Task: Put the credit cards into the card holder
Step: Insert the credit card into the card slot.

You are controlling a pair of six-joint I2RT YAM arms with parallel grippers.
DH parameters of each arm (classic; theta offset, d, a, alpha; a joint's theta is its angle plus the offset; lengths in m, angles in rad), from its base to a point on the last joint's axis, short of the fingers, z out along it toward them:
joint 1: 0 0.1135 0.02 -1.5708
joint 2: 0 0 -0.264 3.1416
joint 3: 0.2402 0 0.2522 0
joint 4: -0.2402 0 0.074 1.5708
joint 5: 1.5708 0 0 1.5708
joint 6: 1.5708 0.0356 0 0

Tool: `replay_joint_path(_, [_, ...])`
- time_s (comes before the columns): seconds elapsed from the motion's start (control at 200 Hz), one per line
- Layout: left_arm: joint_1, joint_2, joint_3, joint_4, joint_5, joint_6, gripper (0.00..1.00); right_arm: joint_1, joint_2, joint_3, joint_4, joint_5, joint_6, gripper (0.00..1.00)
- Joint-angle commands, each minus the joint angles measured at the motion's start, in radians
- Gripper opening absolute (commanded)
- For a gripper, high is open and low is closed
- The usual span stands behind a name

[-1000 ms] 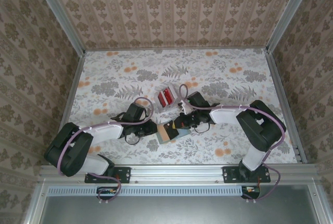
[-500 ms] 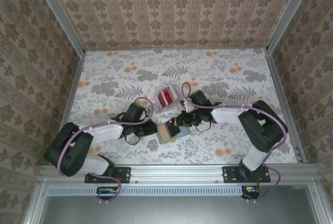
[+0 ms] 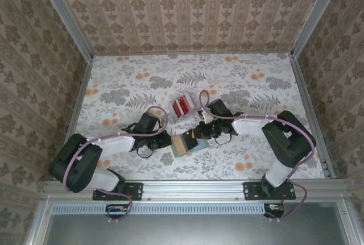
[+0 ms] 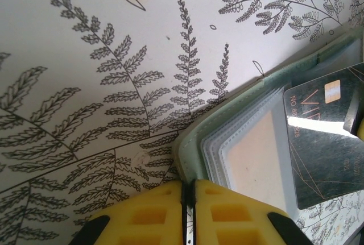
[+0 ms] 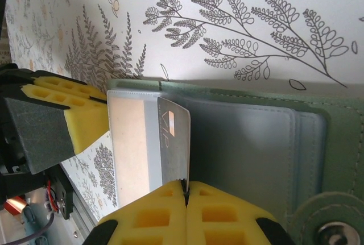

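- Table (image 3: 256, 80) — flat surface printed with grey ferns and orange blossoms, walled on three sides with patterned paper; both arms reached inward from its near edge and met close to the middle.
- Card holder (image 3: 183, 145) — sage-green folding wallet, lay open and flat on the table between the two grippers, near the front centre. Inside showed a pale tan panel beside bluish clear pockets; a metal snap (image 5: 334, 235) sat on a green tab at one end.
- Left gripper (image 4: 188, 202) — yellow foam pads were pressed together with only a thin slit between them, pinched on the holder's green rim at the tan-panel end.
- Right gripper (image 5: 186, 198) — yellow pads were closed tight on the near edge of a dark card, directly above the open holder.
- Dark card (image 4: 327, 142) — glossy black, marked "VIP" with a small pale chip. It was held over the holder's inside, tilted up from the panels, its far end down at the boundary between the tan panel and the clear pockets. Whether that end had entered a slot could not be told.
- Credit cards (image 3: 182, 106) — small fanned set of red cards with pale edges. They were in a clear plastic box on the table beyond the holder, a little toward the far wall, apart from holder and grippers alike.
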Motion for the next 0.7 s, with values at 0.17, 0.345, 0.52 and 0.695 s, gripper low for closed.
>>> replay_joint_path(0.17, [-0.004,0.022,-0.017,0.034,-0.025,-0.006,0.09,-0.013,-0.017,-0.004,-0.096,0.008,-0.035,0.04])
replay_joint_path(0.345, [-0.004,0.024,-0.017,0.035,-0.023,-0.007,0.09,-0.013,-0.017,-0.018,-0.074,0.002,-0.021,0.04])
replay_joint_path(0.52, [-0.004,0.031,-0.013,0.044,-0.018,-0.008,0.09,0.002,0.003,-0.012,-0.046,-0.011,0.000,0.04])
replay_joint_path(0.695, [-0.004,0.034,-0.013,0.045,-0.019,-0.009,0.09,0.027,0.037,-0.006,-0.010,-0.020,0.022,0.04])
